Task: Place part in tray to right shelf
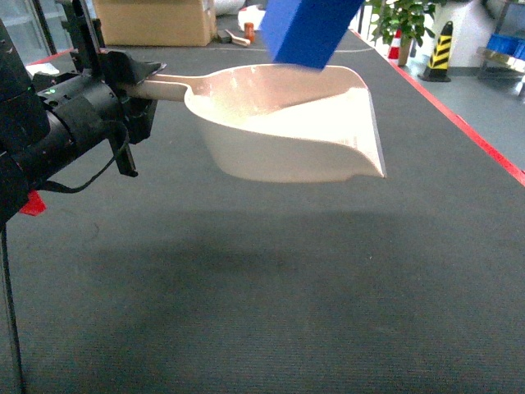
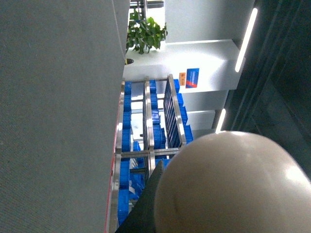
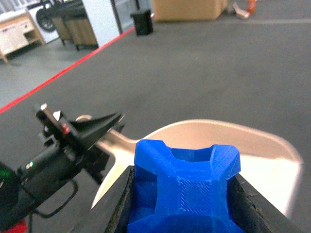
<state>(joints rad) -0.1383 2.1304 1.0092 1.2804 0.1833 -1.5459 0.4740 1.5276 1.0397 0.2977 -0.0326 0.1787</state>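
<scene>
Clamped between the right gripper's (image 3: pixel 182 204) dark fingers (image 3: pixel 121 201), the blue part (image 3: pixel 182 187) hangs above the beige tray's (image 1: pixel 287 123) bowl — not touching it. Left gripper (image 1: pixel 135 82) pinches the tray's handle (image 1: pixel 168 86), holding it off the dark table top (image 1: pixel 328 287) — the right shelf (image 2: pixel 146 145) stands well apart.

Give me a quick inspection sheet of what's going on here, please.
Surface: dark grey table top, red edge line.
Job's things: blue part held above the beige tray; tray held off the table by its handle; shelf with blue crates.
Clutter: cardboard box, far back.
Hands: left hand shut on the tray handle; right hand shut on the part.
Cables: black cable looping under the left arm.
Surroundings: potted plant, striped bollard.
</scene>
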